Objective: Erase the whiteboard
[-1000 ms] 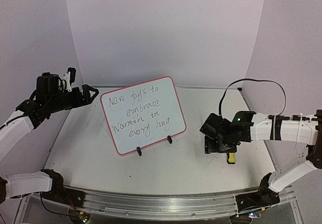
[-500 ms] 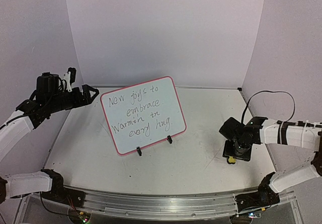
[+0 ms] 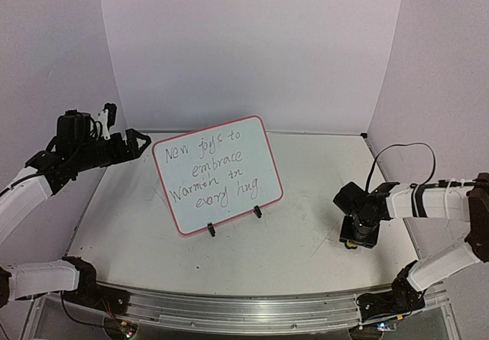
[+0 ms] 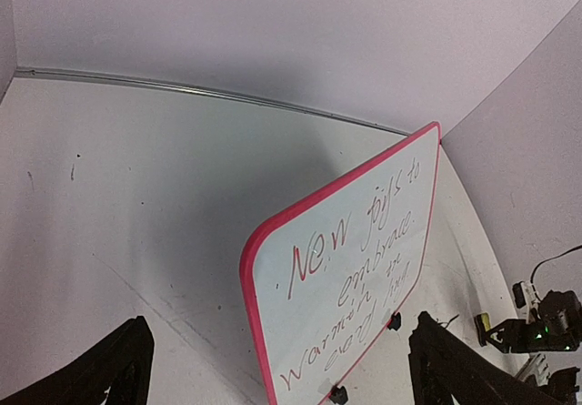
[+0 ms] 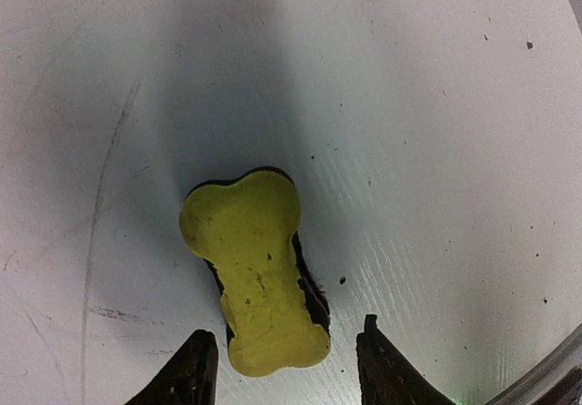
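Note:
The whiteboard [image 3: 218, 173] stands tilted on two black feet at the table's middle, with a red-pink frame and dark handwritten text; the left wrist view shows it at a steep angle. My left gripper [image 3: 140, 142] hovers open just left of its top left corner, touching nothing [image 4: 282, 318]. A yellow bone-shaped eraser [image 5: 255, 268] with a black underside lies flat on the table at the right [image 3: 349, 243]. My right gripper [image 3: 357, 237] points down over it. In the right wrist view this gripper [image 5: 286, 328] is open, one finger on each side of the eraser's near end, with small gaps.
The grey table [image 3: 306, 164] has white walls behind and on both sides. A black cable [image 3: 397, 153] loops above the right arm. A metal rail [image 3: 244, 309] runs along the near edge, between the arm bases.
My right gripper has swung right and come down over the eraser, its jaws narrowing round it. The left arm and the whiteboard have not moved.

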Robot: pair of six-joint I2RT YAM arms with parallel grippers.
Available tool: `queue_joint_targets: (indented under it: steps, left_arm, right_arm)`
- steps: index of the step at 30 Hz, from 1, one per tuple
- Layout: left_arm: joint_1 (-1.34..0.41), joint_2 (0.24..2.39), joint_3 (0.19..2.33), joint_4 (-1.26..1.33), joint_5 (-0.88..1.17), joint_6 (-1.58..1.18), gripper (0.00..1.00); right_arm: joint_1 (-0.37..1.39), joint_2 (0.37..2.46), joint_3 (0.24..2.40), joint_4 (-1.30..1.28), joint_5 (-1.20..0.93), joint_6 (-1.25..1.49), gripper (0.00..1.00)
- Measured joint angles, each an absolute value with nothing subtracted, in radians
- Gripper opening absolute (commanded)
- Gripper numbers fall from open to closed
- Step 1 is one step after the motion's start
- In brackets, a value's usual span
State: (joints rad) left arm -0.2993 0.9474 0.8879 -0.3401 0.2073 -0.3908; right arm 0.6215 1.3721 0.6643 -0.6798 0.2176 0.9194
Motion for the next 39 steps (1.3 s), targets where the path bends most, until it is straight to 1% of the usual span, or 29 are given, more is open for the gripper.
queue_joint_targets:
  steps: [9, 13, 20, 24, 26, 30, 35, 39]
  left_arm:
    - [-0.299, 0.952, 0.888, -0.340, 0.207, -0.391, 1.00]
    - [-0.299, 0.953, 0.888, -0.340, 0.207, -0.391, 1.00]
    - [-0.299, 0.955, 0.888, -0.340, 0.207, -0.391, 1.00]
    - [-0.299, 0.956, 0.888, -0.340, 0.207, -0.391, 1.00]
    - [-0.299, 0.956, 0.888, -0.340, 0.207, -0.391, 1.00]
    - [-0.299, 0.958, 0.888, -0.340, 0.207, -0.392, 1.00]
    - [-0.299, 0.974, 0.887, -0.339, 0.206, -0.433, 1.00]
    - [-0.299, 0.984, 0.843, -0.309, 0.207, -0.518, 1.00]
  right_arm:
    - [0.588, 1.435, 0.664, -0.629, 0.217, 0.876, 0.49]
    - [0.572, 1.440, 0.664, -0.612, 0.219, 0.857, 0.46]
    - [0.559, 1.442, 0.664, -0.575, 0.219, 0.822, 0.33]
    - [0.556, 1.450, 0.664, -0.558, 0.220, 0.806, 0.20]
    - [0.556, 1.451, 0.664, -0.555, 0.223, 0.802, 0.18]
    - [0.556, 1.451, 0.664, -0.548, 0.227, 0.794, 0.07]
    - [0.555, 1.434, 0.664, -0.537, 0.215, 0.770, 0.07]
    - [0.559, 1.339, 0.674, -0.538, 0.190, 0.738, 0.05]
